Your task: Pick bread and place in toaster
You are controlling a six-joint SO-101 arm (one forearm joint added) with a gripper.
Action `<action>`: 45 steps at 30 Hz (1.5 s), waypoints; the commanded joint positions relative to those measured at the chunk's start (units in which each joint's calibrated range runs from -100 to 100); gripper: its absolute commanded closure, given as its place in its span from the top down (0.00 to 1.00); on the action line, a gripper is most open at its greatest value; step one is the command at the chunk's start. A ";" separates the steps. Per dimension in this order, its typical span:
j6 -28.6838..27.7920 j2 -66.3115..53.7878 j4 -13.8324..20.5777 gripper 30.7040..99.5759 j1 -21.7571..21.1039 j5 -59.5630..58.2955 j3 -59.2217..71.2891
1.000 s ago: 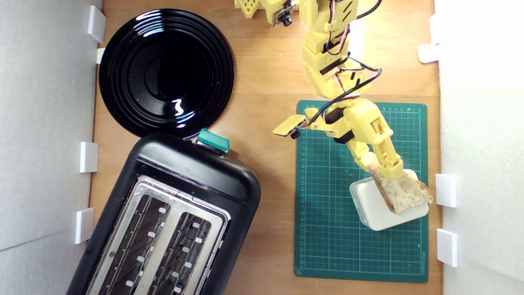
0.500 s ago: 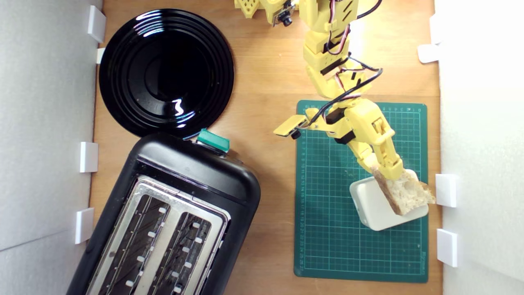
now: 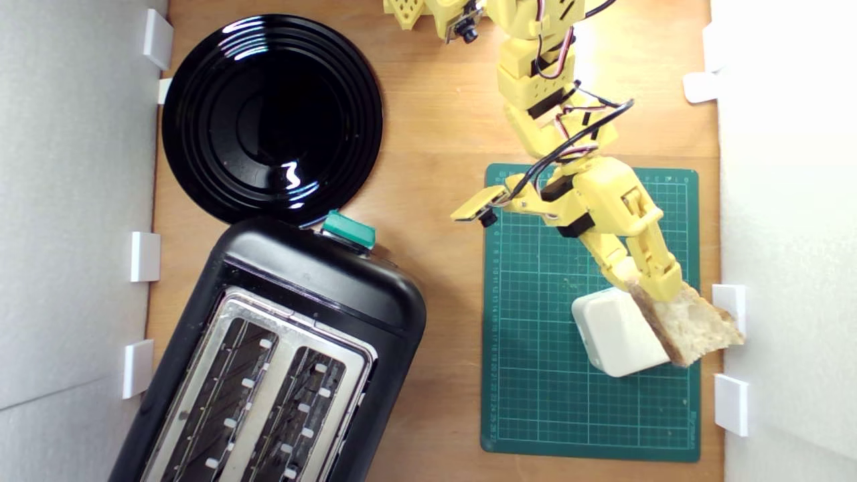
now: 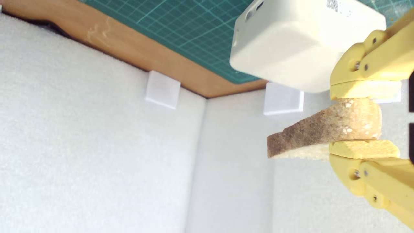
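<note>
My yellow gripper [image 3: 653, 288] is shut on the bread [image 3: 693, 325], a wedge of pale crumb with a brown crust. The slice hangs in the air off the right side of the cream box [image 3: 616, 331], over the right edge of the green mat in the exterior view. In the wrist view the bread [image 4: 323, 129] is pinched flat between my two yellow fingers [image 4: 364, 149], crust side showing, with the gripper [image 4: 359, 119] clear of the box. The black toaster [image 3: 281, 361] with two open slots and a teal lever [image 3: 348, 229] stands at the exterior view's lower left, far from the bread.
A round black plate [image 3: 271, 117] lies at the exterior view's upper left, touching the toaster's back. The green cutting mat [image 3: 535, 375] carries the cream box [image 4: 300, 38]. White foam walls [image 4: 97, 161] with small white brackets [image 3: 730, 311] close both sides; the bread is near the right wall.
The gripper has lifted the bread off the cream box and carried it toward the exterior view's right and lower side, closer to the right wall. Toaster, plate and box have stayed put.
</note>
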 commanded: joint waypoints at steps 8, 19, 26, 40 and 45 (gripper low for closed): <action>0.24 -18.01 -0.08 0.47 3.66 10.84 -1.49; 1.70 -32.98 0.91 0.47 9.70 23.64 -1.58; 6.67 -42.80 0.82 0.47 13.65 29.78 -1.58; 16.87 -58.11 0.64 0.47 24.69 47.87 -1.67; 18.44 -63.10 0.82 0.47 30.41 51.97 -1.67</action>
